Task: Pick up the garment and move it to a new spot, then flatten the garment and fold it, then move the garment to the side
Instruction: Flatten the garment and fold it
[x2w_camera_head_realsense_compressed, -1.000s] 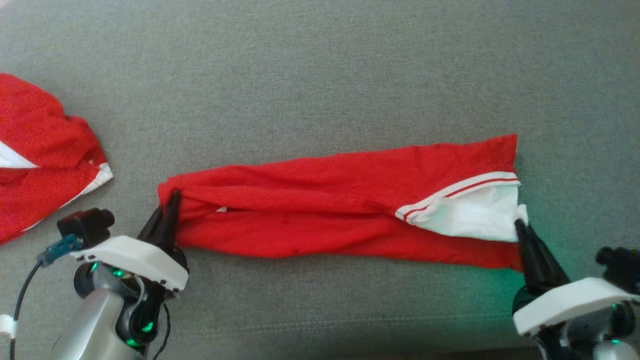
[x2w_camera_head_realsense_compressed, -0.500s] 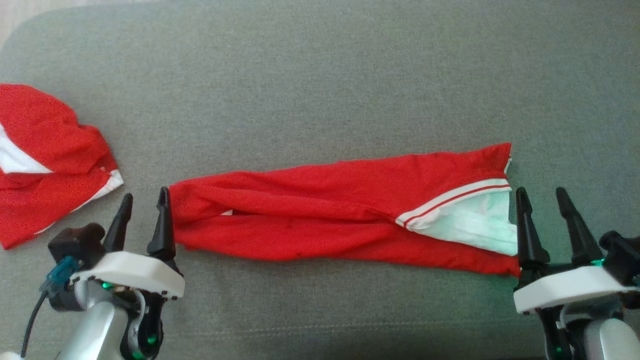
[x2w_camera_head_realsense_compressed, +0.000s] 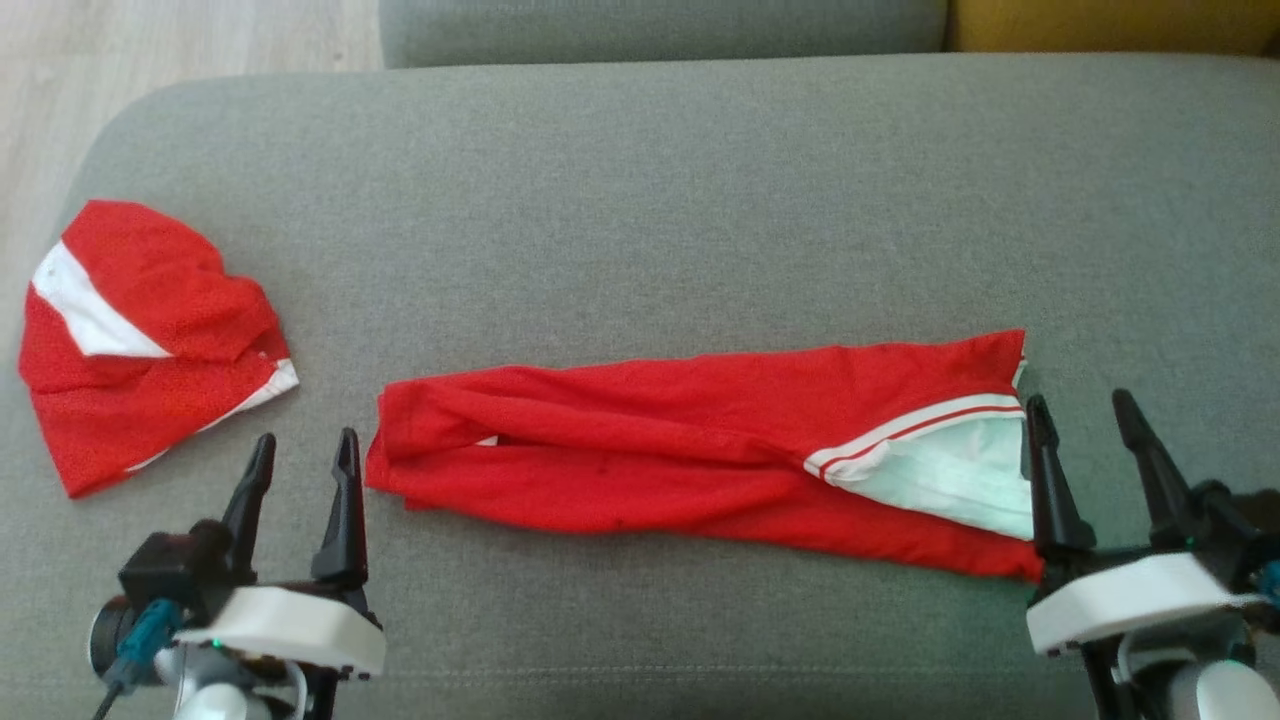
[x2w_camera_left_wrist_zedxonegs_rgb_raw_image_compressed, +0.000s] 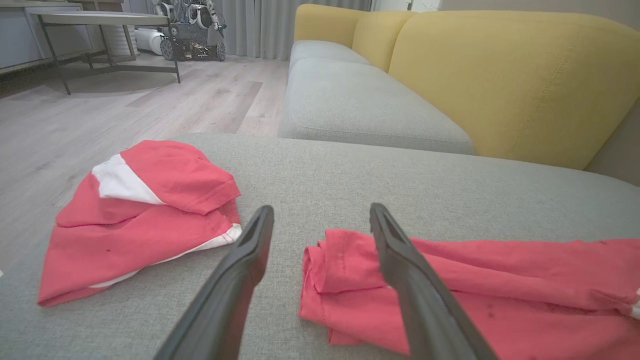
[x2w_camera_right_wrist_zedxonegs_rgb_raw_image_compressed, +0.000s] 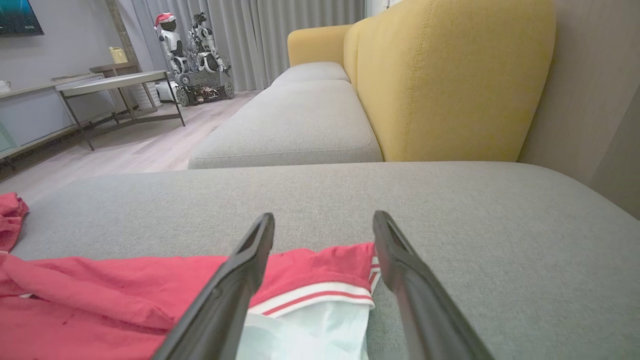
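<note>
The left gripper (x2w_camera_head_realsense_compressed: 305, 440) and right gripper (x2w_camera_head_realsense_compressed: 1078, 400) are hovering open and empty at either end of the red sports garment (x2w_camera_head_realsense_compressed: 680, 450), near the front edge of the sofa cushion (x2w_camera_head_realsense_compressed: 640, 200). Regrasping it probably means pinching every layer.

Soft, even daylight with faint shadows; a green tint on the garment (x2w_camera_head_realsense_compressed: 700, 460); wrist views' near fingers (x2w_camera_left_wrist_zedxonegs_rgb_raw_image_compressed: 235, 290) blur.
</note>
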